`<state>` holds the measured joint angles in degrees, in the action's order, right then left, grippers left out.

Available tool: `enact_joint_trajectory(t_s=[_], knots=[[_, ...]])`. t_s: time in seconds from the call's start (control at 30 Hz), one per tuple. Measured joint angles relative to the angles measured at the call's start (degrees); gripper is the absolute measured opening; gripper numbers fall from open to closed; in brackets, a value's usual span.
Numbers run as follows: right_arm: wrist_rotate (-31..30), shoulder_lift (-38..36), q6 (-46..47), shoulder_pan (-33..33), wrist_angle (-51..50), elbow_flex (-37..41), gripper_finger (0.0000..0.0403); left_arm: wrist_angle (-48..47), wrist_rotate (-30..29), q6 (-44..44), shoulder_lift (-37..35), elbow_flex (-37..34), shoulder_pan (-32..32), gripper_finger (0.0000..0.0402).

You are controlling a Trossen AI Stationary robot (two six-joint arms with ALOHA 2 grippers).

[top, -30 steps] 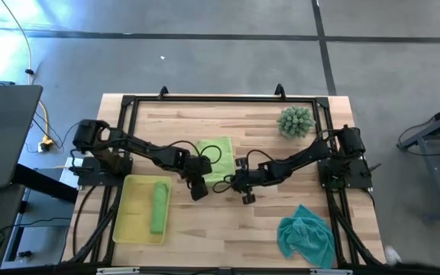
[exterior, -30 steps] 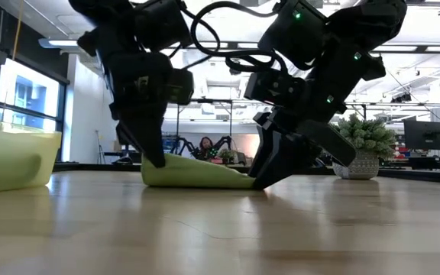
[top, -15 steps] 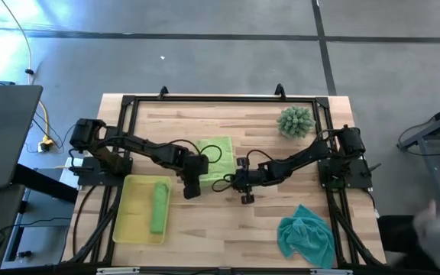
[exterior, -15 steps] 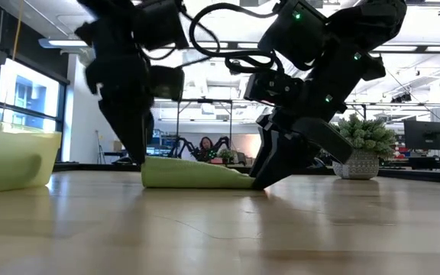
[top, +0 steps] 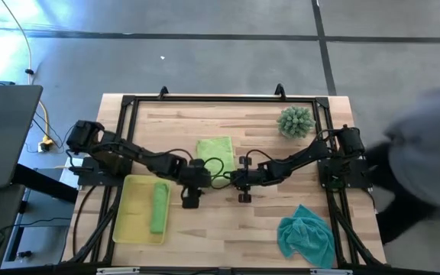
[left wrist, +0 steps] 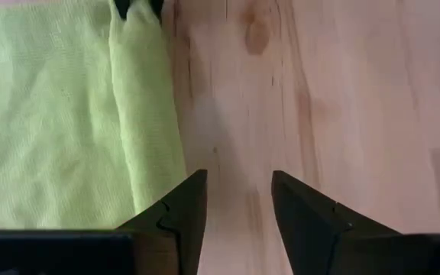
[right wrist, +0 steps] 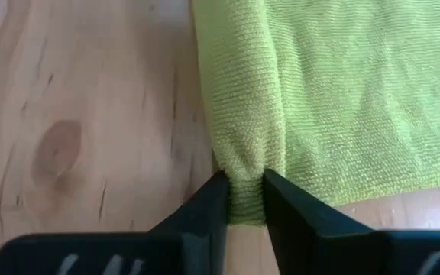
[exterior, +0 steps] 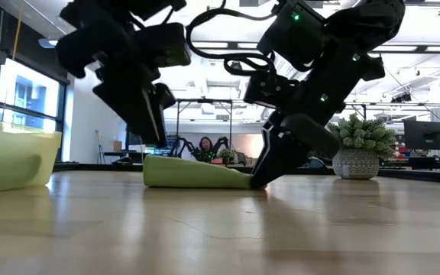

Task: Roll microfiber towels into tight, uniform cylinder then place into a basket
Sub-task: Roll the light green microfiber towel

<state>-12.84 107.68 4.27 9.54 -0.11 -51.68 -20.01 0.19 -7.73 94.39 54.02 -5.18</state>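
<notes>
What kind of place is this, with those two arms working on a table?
Probably a robotics lab or workshop. A wooden table stands on a bare concrete floor, more robot arms show in the room behind, with monitors and ceiling strip lights.

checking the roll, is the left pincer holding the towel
No, the left pincer stands open over bare wood beside the green towel, nothing between its fingers.

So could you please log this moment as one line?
left gripper open, off towel | right gripper pinching lime towel fold | one roll in basket
</notes>
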Motion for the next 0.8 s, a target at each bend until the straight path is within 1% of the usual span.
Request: enact_joint_trajectory(t_s=[0.07, 0.13, 0.27, 0.33, 0.47, 0.53, 0.7, 0.73, 0.8], knots=[[-0.2, 0.0, 0.0, 0.0, 0.1, 0.0, 0.0057, 2.9, -2.2, 0.0, 0.0, -1.6, -0.6, 0.0137], [-0.3, 0.0, -0.1, -0.1, 0.1, 0.0, 0.0051, 5.7, -5.6, 0.0, 0.0, -3.3, -0.7, 0.0138], [-0.3, 0.0, 0.0, -0.1, 0.1, 0.0, 0.005, 9.5, -12.8, -1.3, 0.0, -6.6, 0.0, 0.0138], [-0.4, 0.0, 0.0, -0.1, 0.2, 0.0, 0.0053, 11.1, -13.2, -2.4, 0.0, -7.5, 0.5, 0.0138], [-0.4, 0.0, 0.0, -0.1, 0.3, 0.0, 0.0055, 14.7, -9.7, -2.6, 0.9, -9.7, 0.5, 0.0138], [-0.4, 0.0, 0.0, -0.1, 0.4, 0.1, 0.0055, 14.1, -10.7, -2.6, 1.1, -10.3, 0.2, 0.0138], [-0.3, 0.0, 0.9, -0.1, 0.6, 0.1, 0.0055, 12.2, -20.9, -2.5, -0.1, -9.7, -1.2, 0.0139], [-0.1, 0.0, 0.9, -0.1, 0.6, 0.1, 0.0055, 11.7, -22.0, -2.2, -0.7, -9.2, -1.5, 0.0139], [0.4, 0.0, 0.9, -0.1, 0.6, 0.1, 0.0055, 9.6, -22.5, -2.5, -1.7, -8.0, -2.2, 0.0139]])
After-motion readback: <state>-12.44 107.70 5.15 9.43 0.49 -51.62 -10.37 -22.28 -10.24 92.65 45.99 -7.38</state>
